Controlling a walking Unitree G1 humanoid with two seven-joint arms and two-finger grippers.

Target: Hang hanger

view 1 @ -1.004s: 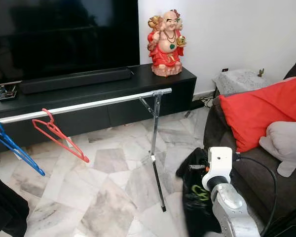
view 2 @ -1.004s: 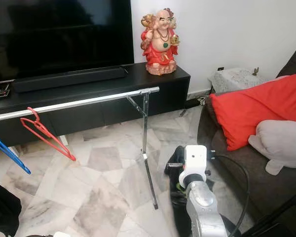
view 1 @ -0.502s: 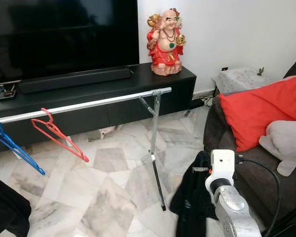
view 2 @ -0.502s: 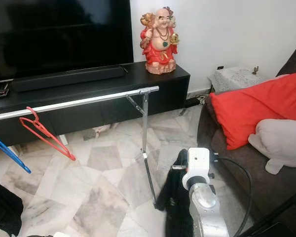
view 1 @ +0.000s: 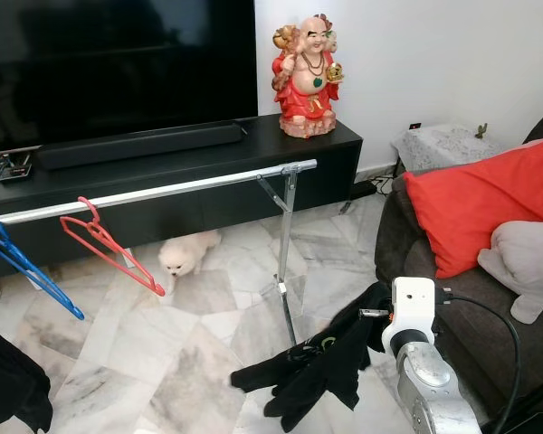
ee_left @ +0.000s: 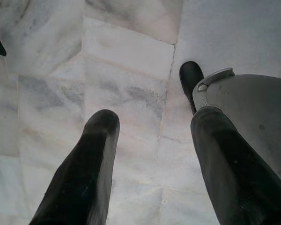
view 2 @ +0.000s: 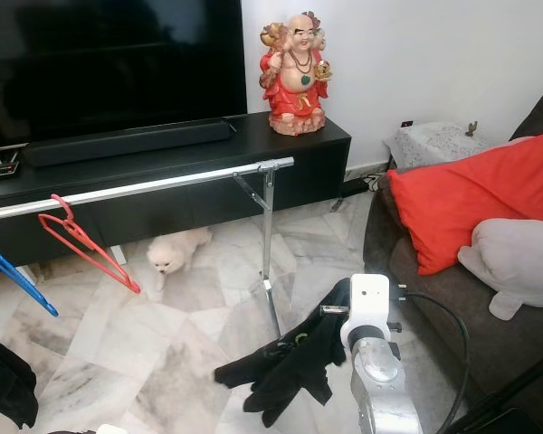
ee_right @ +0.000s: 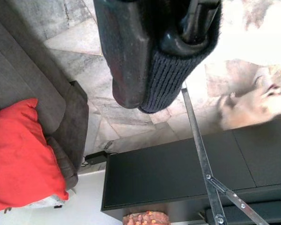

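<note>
marble floor [view 1: 163, 362] spreads beneath. right gripper [ee_right: 152, 51] is clamped on a black garment [view 1: 312, 366], whose long axis runs leftward and down from it, below the rail [view 1: 163, 192]. left gripper [ee_left: 150, 154] hangs parted, holding nothing. red hanger [view 1: 109, 249] slants on that rail.

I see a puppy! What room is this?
Probably a living room: a big black television above a long black cabinet, and a dark grey sofa with a red cushion.

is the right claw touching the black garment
Touching. In the right wrist view the right claw is clamped on the black garment's ribbed knit edge; in the left eye view the garment hangs from that arm.
</note>
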